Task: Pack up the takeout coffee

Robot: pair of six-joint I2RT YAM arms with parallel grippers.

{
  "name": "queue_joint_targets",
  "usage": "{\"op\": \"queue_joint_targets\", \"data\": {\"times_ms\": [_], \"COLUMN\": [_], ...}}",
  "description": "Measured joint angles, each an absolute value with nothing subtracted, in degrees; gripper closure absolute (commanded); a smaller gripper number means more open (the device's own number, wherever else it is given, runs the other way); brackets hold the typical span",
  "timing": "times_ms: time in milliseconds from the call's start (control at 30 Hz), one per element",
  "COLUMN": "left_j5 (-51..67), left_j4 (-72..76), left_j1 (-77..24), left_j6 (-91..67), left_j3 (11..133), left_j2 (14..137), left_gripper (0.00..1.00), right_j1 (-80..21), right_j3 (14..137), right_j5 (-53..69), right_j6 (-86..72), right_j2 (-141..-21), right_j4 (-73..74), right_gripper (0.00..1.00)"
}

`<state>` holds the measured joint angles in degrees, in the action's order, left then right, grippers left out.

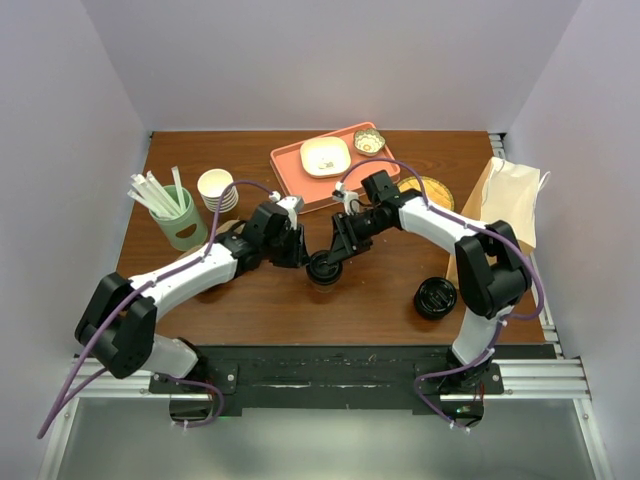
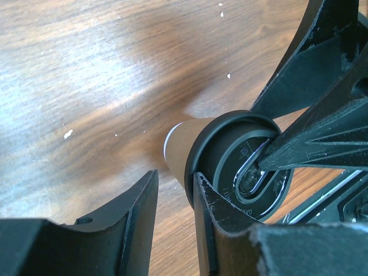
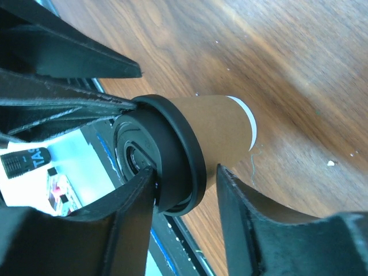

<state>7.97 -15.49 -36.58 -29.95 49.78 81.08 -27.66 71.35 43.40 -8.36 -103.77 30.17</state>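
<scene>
Right wrist view: the right pincer [image 3: 187, 173] straddles the lid [image 3: 172, 141] of the takeout coffee [image 3: 221, 123], one finger on the lid top and one beside the cup wall. It is opening, not clamping. The left pincer [image 2: 175, 172], narrow and holding nothing, leans one finger on the lid rim. The coffee stands on the tabletop [image 1: 380, 290], well left of the brown paper bag [image 1: 512, 195]. Likely best: grip the wall under the rim and carry it upright.
</scene>
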Motion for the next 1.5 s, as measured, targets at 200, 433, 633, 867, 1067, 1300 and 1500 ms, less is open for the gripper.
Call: {"op": "queue_joint_targets", "data": {"times_ms": [200,433,633,867,1067,1300,1500], "left_j5": [6.9,7.4,9.0,10.9,11.2,8.1,3.9], "left_j4": [-17.1,-18.5,-22.3,-26.2,-26.3,-28.2,-29.7], "left_j1": [-37.2,-37.3,-37.8,-38.8,-38.8,-38.8,-38.8], "left_j6": [-31.9,-33.5,-33.9,-33.9,-33.8,-32.5,-30.6], "left_j3": [50.3,50.4,50.9,55.7,57.5,57.5,57.8], "left_j2": [80.8,80.3,80.2,80.9,80.8,81.0,83.4], "left_gripper": [0.63,0.57,0.51,0.50,0.50,0.51,0.51], "right_j1": [-28.3,-28.3,-28.6,-28.5,-28.5,-28.5,-29.0], "right_j3": [74.0,75.6,78.3,80.4,80.3,78.8,75.4], "right_j5": [40.2,38.4,36.5,33.4,29.7,23.8,22.3], "right_j6": [-8.4,-9.1,-10.3,-11.4,-12.3,-14.3,-17.3], "right_j2": [-104.5,-104.8,-104.7,-102.7,-100.3,-93.6,-89.1], "right_j4": [33.9,36.3,38.2,38.2,38.8,39.4,37.7], "right_gripper": [0.39,0.28,0.24,0.25,0.26,0.27,0.29]}}
